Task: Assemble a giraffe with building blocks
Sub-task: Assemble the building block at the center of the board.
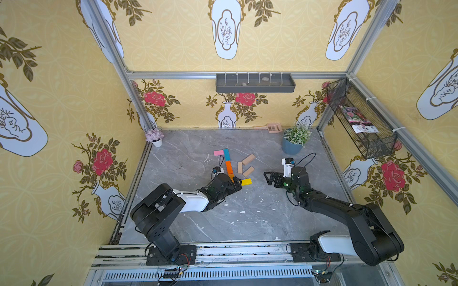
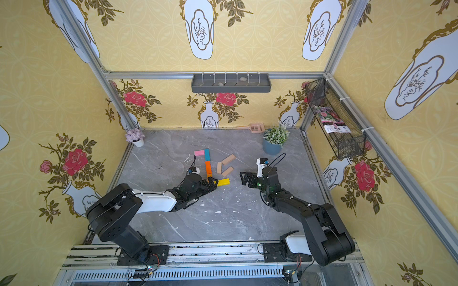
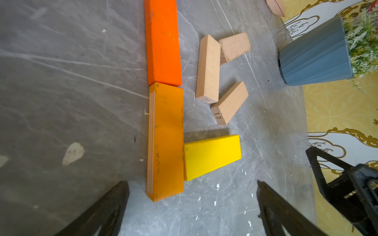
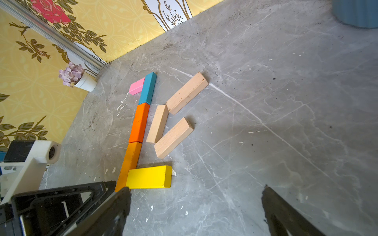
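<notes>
In both top views the giraffe (image 1: 229,170) lies flat near the middle of the grey marble-patterned table (image 1: 247,222). A small flat pink wooden block (image 1: 218,152) touches the side of a flat blue wooden block (image 1: 227,155) at its far end. Toward the near edge follow a red-orange wooden block (image 1: 228,167) and an amber-orange wooden block (image 1: 231,176). A flat yellow wooden block (image 1: 246,182) butts against the amber one's near end. The left gripper (image 1: 238,183) hovers there, spread and empty. The right gripper (image 1: 267,178), also spread and holding nothing, hangs apart toward the right edge. Three plain tan wooden blocks (image 1: 248,159) lie loose beside the neck.

In the left wrist view the yellow block (image 3: 211,156) meets the amber-orange block (image 3: 166,141) slightly askew, ahead of the wide-apart fingers (image 3: 106,208).

In the right wrist view the tan blocks (image 4: 173,138) touch one another in a cluster, clear of the yellow block.

Head, neck and body look placed, so the legs appear to be the step in hand. The next move calls for closing on one tan block across its narrow sides without nudging its neighbours. It would then be laid against the yellow block's side facing the near edge.
</notes>
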`<state>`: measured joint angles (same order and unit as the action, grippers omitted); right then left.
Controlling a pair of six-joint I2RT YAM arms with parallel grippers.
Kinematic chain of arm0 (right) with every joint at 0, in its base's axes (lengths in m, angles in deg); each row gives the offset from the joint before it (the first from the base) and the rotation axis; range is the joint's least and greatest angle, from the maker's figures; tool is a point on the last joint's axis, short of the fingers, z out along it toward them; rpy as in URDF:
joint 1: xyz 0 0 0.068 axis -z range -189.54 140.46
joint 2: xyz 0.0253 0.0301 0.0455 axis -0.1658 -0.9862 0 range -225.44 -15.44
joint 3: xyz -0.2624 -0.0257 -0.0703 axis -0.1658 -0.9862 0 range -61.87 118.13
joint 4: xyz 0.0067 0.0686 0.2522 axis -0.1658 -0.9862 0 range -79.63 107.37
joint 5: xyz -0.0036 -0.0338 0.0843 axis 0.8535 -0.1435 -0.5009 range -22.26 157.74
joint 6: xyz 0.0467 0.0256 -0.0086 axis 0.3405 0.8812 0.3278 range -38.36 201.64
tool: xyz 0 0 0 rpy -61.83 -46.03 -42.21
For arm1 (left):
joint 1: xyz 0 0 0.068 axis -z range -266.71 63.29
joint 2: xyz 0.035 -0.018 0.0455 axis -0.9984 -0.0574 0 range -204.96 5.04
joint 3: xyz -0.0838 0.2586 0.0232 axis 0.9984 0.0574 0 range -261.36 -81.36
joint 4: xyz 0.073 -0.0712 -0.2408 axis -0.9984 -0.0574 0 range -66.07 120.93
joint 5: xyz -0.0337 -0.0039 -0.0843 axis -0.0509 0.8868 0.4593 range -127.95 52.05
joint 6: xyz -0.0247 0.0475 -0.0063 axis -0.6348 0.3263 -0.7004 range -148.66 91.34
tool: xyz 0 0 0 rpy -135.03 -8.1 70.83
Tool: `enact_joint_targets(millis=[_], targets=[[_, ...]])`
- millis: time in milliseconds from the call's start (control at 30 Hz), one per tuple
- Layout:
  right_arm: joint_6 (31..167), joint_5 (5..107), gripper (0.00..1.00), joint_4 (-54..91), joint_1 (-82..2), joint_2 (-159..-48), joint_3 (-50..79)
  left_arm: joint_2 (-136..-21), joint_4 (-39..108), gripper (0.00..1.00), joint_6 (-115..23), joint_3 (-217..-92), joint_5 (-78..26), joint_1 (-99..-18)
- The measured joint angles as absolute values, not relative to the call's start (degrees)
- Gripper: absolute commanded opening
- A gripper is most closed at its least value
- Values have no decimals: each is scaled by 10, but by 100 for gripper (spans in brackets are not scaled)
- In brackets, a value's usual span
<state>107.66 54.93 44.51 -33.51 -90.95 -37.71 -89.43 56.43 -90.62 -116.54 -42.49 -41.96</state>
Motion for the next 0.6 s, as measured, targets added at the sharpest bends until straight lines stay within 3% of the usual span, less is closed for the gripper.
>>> enact_joint_targets(millis=[600], targets=[[1084,556,98,445,-334,-900,-378,-917,564,99,-907,-1189,-426,-412]])
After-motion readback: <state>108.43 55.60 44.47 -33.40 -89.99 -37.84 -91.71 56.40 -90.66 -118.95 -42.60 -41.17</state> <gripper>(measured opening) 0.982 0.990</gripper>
